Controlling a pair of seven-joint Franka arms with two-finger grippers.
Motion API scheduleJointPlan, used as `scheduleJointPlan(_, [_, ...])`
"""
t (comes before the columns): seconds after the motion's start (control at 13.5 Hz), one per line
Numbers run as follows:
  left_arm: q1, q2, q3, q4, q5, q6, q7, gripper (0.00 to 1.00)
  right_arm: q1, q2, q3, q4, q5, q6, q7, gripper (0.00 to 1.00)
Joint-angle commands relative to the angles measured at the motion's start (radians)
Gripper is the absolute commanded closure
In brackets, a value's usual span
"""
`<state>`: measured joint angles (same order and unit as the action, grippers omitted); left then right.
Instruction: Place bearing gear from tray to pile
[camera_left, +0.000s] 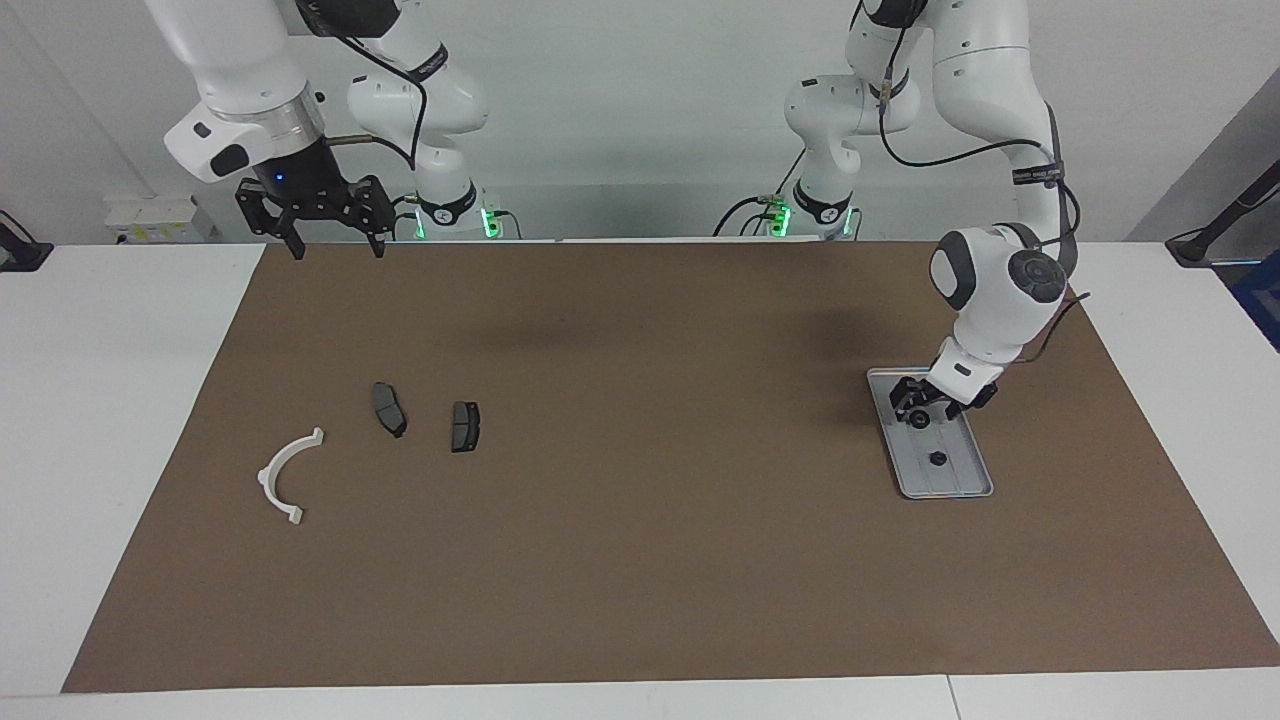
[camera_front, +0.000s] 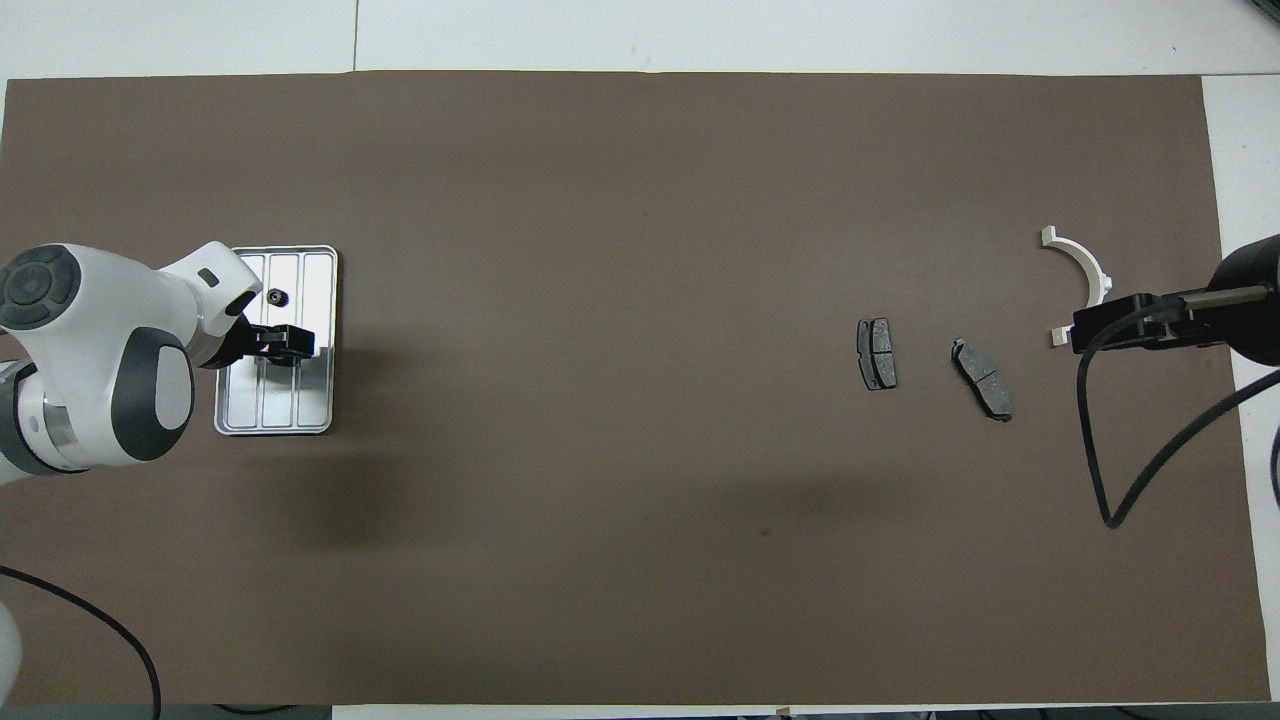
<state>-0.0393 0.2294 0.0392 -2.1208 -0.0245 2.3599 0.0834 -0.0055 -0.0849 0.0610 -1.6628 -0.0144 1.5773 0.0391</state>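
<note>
Brown mat (camera_left: 640, 520) covering the white desk (camera_left: 110, 400). Silver-grey ridged tray (camera_left: 960, 482) toward the left arm's end, carrying two small dark bearing gears: one (camera_left: 916, 418) nearer the robots, one (camera_left: 938, 459) farther. Left gripper (camera_left: 922, 405) low over the tray, fingers spread around the nearer gear, not closed on it. Right gripper (camera_left: 335, 240) raised over the mat's right-arm end, waiting, fingers released. Pile toward the right arm's end: white half-ring (camera_left: 285, 475), then two dark grey pads (camera_left: 389, 409) (camera_left: 465, 426), all apart.
</note>
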Motion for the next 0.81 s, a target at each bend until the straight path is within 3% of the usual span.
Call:
scheduleJointPlan(0.0, [0.010,0.002,-0.005,-0.011,-0.003,0.025,0.021,0.12,-0.002,-0.032,0.002,-0.090,0.027,0.090,0.025,0.00])
scheduleJointPlan(0.37, [0.010,0.002,-0.005,-0.013,-0.005,0.021,0.019,0.19,0.001,-0.016,0.003,-0.236,0.027,0.275,0.041,0.00])
scheduleJointPlan(0.74, [0.009,0.001,-0.005,-0.014,-0.005,0.016,0.018,0.23,0.044,0.088,0.003,-0.301,0.027,0.452,0.186,0.00])
